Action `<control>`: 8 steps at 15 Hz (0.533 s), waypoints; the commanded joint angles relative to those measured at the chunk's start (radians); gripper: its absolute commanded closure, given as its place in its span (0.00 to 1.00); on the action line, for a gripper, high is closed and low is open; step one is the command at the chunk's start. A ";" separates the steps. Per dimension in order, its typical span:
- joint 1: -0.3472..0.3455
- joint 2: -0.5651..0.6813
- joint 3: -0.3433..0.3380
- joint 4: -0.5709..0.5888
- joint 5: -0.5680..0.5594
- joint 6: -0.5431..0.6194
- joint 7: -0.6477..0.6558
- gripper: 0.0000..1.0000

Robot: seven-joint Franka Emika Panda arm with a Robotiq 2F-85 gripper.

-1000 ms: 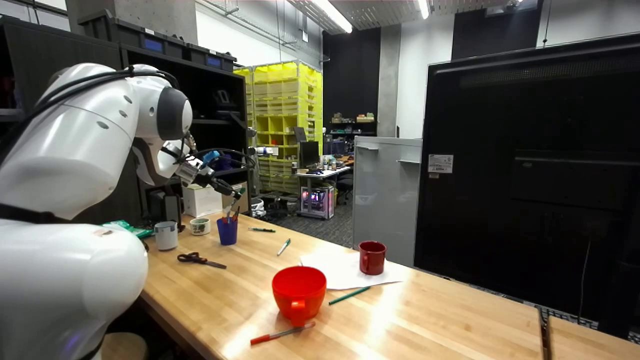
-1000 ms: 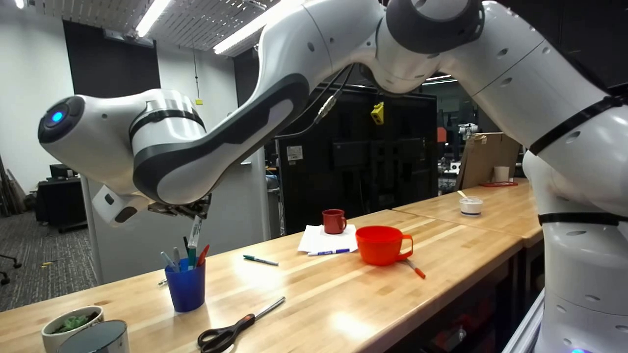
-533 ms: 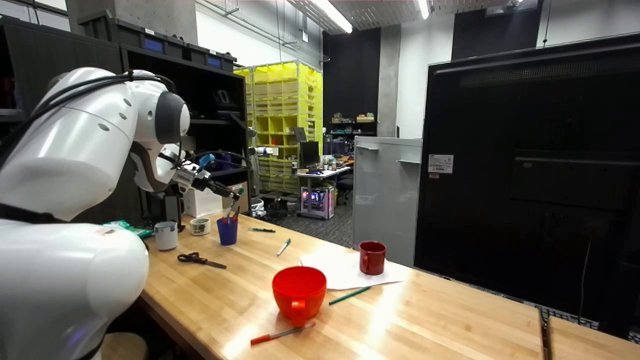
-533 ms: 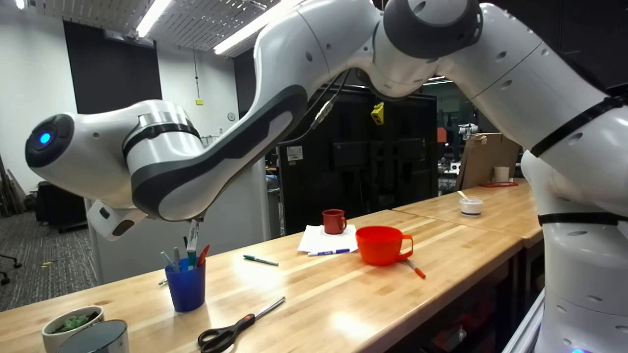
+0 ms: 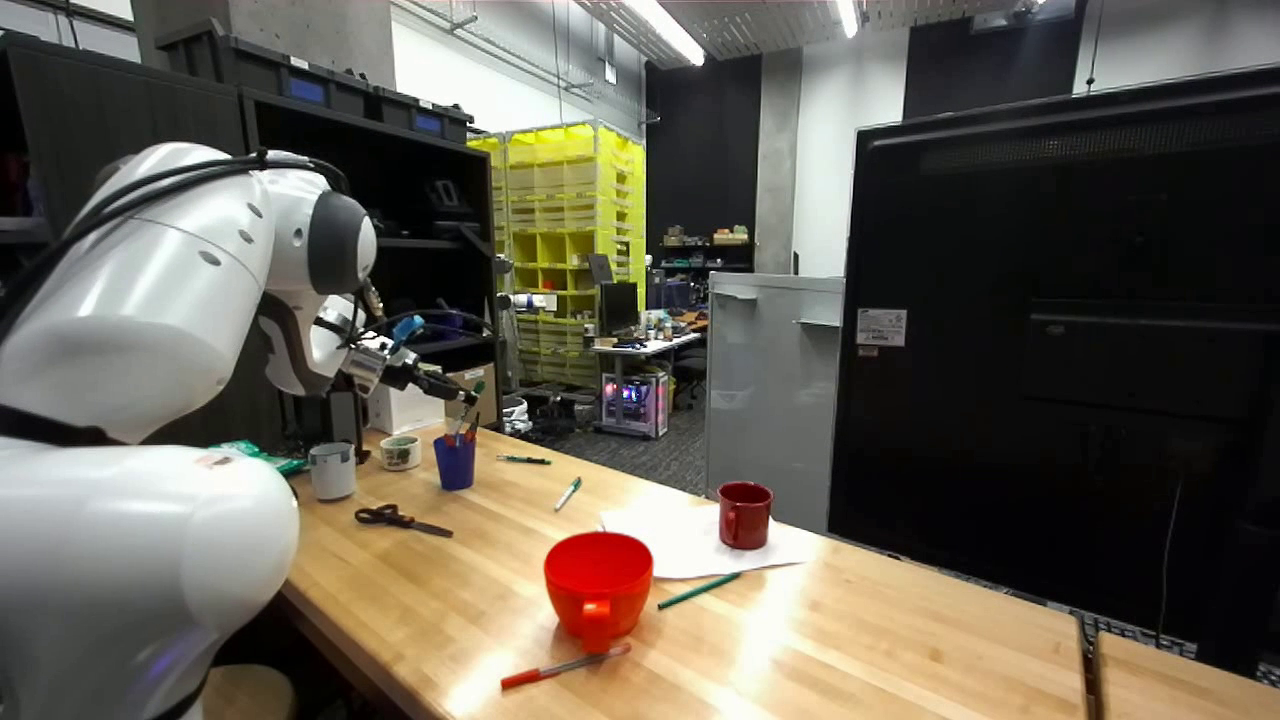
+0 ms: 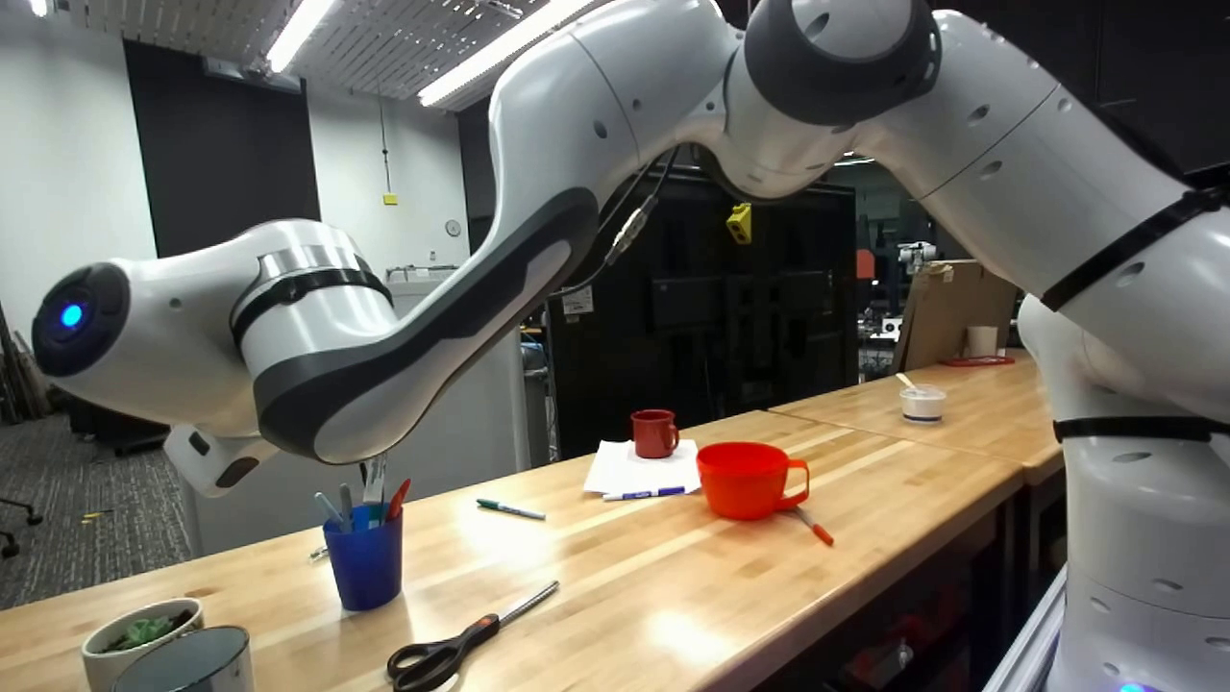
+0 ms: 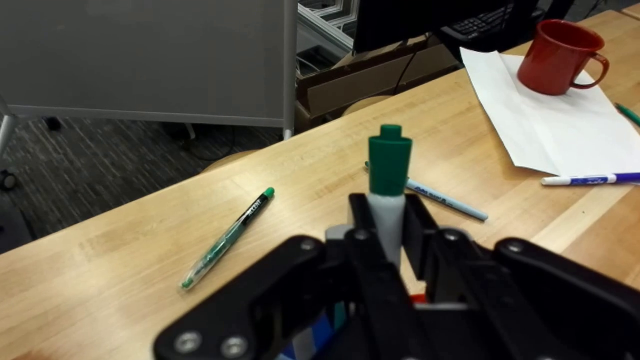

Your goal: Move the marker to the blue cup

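Note:
The blue cup [image 5: 456, 465] stands upright on the table with several pens in it; it also shows in an exterior view [image 6: 366, 562] and partly in the wrist view [image 7: 322, 326]. My gripper [image 5: 468, 397] is over the cup, its fingers shut on the pale body of the marker, green end up [image 7: 390, 162]. The wrist view shows a finger on each side of the marker [image 7: 386, 215]. In an exterior view the marker's lower part [image 6: 374, 485] is at the cup's mouth among the pens; how deep it reaches is unclear. The arm hides the gripper there.
A pale green-capped pen [image 7: 445, 199] and a clear green pen [image 7: 227, 240] lie near the cup. Scissors [image 6: 471, 639], a plant pot [image 6: 144, 639] and a grey mug [image 5: 332, 471] are nearby. A red bowl [image 5: 598, 585] and dark red cup [image 5: 745, 515] stand farther off.
My gripper has come down toward the blue cup, with the marker still in its fingers. The marker sits lower at the cup's mouth. Objects on the table have not moved.

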 commanded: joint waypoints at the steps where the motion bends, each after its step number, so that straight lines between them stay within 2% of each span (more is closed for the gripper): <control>1: 0.028 0.027 -0.019 0.025 -0.040 -0.036 0.032 0.95; 8: 0.025 0.047 -0.014 0.033 -0.031 -0.039 0.067 0.95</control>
